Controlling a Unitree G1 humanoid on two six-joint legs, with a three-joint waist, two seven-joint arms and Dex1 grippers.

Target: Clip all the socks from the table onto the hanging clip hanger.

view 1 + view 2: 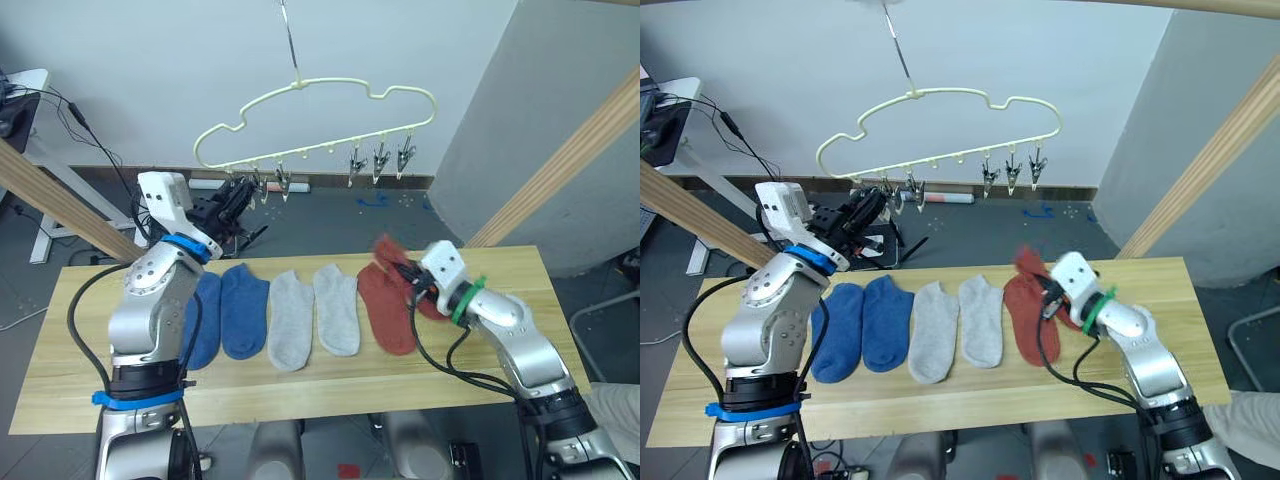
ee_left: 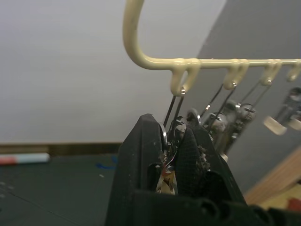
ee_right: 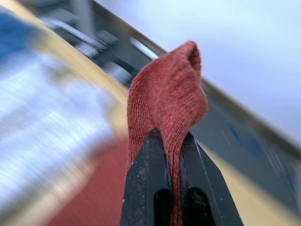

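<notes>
Five socks lie side by side across the table [image 1: 300, 395]. A sixth sock [image 1: 388, 252] is lifted off the boards at the row's right end, pinched in the right gripper [image 1: 408, 275]. Behind and above the table hangs the clip hanger [image 1: 330, 125] (left gripper [image 1: 236, 203] at its leftmost clip [image 2: 176, 127]).

Two blue socks [image 1: 225, 313], two grey socks [image 1: 313, 314] and one rust sock [image 1: 384, 305] lie flat across the table [image 1: 300, 390]; the second rust sock [image 3: 164, 110] (pinched, raised) sits at three o'clock; cream clip hanger [image 1: 315, 120] at twelve.
</notes>
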